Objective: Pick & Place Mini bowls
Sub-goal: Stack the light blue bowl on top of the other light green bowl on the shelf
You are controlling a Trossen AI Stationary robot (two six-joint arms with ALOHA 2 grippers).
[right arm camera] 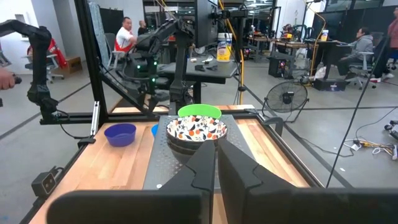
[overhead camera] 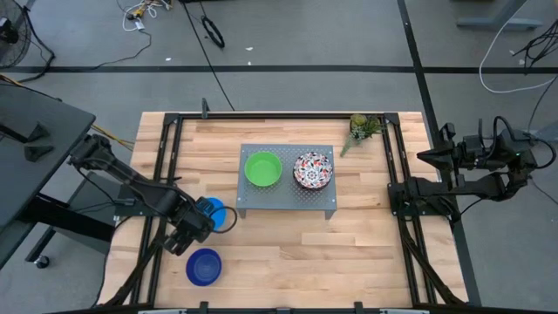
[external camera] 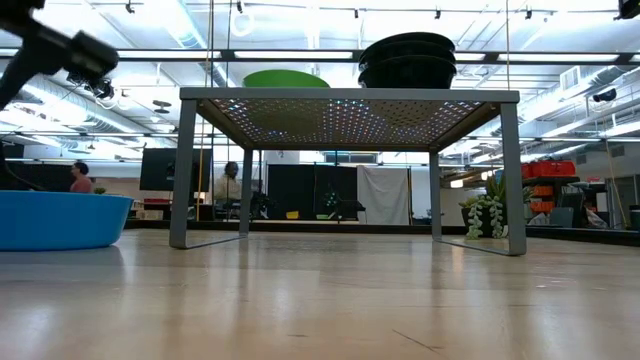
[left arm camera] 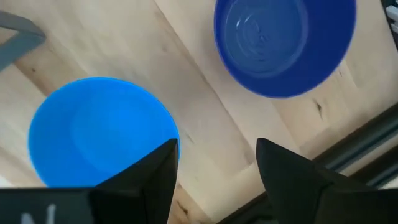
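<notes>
On the grey perforated stand [overhead camera: 288,199] rest a green mini bowl [overhead camera: 262,168] and a stack of white floral bowls [overhead camera: 313,170]. A light blue bowl [left arm camera: 99,130] sits on the wood to the stand's left. A dark blue bowl [left arm camera: 283,43] sits closer to the near edge. My left gripper [left arm camera: 214,152] points down, open, over the bare wood between these two. I cannot tell how high its fingers are over the light blue bowl's rim, or whether one touches it. My right gripper [right arm camera: 216,158] waits shut and level at the table's right side, above the frame.
A small potted plant [overhead camera: 362,128] stands at the far right corner of the wood. Black frame rails [overhead camera: 166,174] run along the table's left and right sides. Bare wood lies in front of the stand. People sit and stand in the room beyond.
</notes>
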